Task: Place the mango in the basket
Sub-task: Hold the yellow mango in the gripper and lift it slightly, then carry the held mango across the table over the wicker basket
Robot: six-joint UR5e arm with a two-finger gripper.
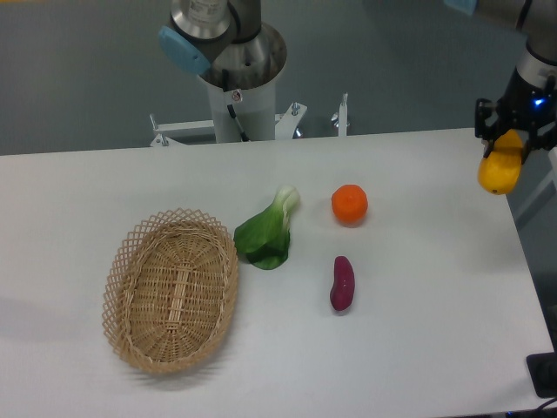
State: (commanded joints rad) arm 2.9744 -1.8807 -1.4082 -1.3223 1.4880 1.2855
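mango held high at the table's far right

the mango [500,171] is up off the table, hanging at the right edge of the view with its lower end pointing down. the gripper [507,138] has its dark fingers closed around the top of the fruit, so only the yellow-orange lower part shows below them. a small blue light glows on the gripper body just above.

well apart from it, over on the left side of the white table [418,348], sits the basket [171,290], oval and woven, with its lattice rim open to the top and nothing inside it.

between the two lie the other items. a leafy green vegetable [267,232] rests just beside the basket's upper right rim, its pale stalk pointing away. to its right is a round orange fruit [349,204], and below that a dark purple sweet potato [342,283] lying roughly upright in the view. the robot's base column [239,87] stands behind the table's far edge.
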